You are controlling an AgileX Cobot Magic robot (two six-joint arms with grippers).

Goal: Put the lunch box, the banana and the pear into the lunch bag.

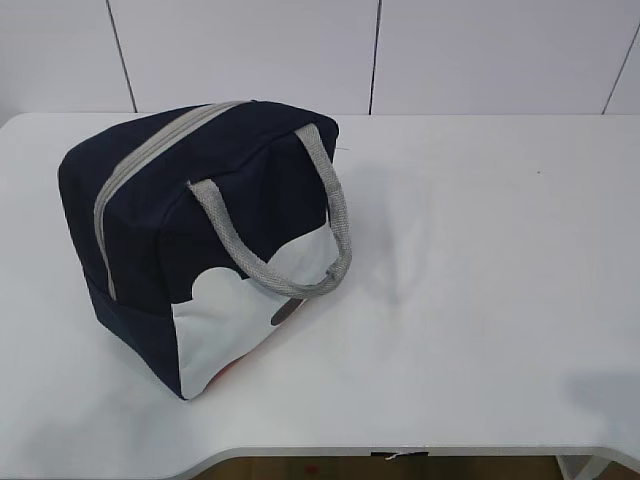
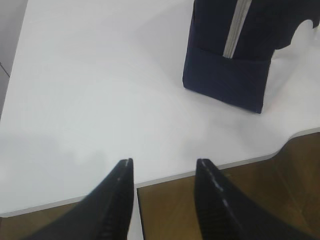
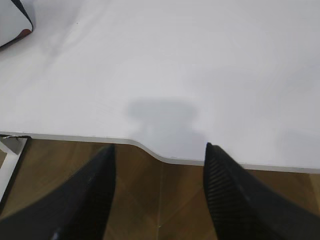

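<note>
The lunch bag (image 1: 200, 240) stands on the left of the white table (image 1: 480, 250), navy with a white lower panel, grey handles and its grey zipper closed along the top. One corner of the bag (image 2: 230, 75) shows at the top right of the left wrist view. Its white bottom edge (image 3: 12, 25) peeks into the right wrist view's top left. My left gripper (image 2: 164, 161) hangs open over the table's front edge, nothing between its fingers. My right gripper (image 3: 159, 145) is open too, back past the front edge. Lunch box, banana and pear are out of view.
The table's front edge (image 3: 165, 159) has a curved notch near my right gripper. Brown wooden floor (image 2: 200, 210) shows below the edge. A white panelled wall (image 1: 300, 50) stands behind the table.
</note>
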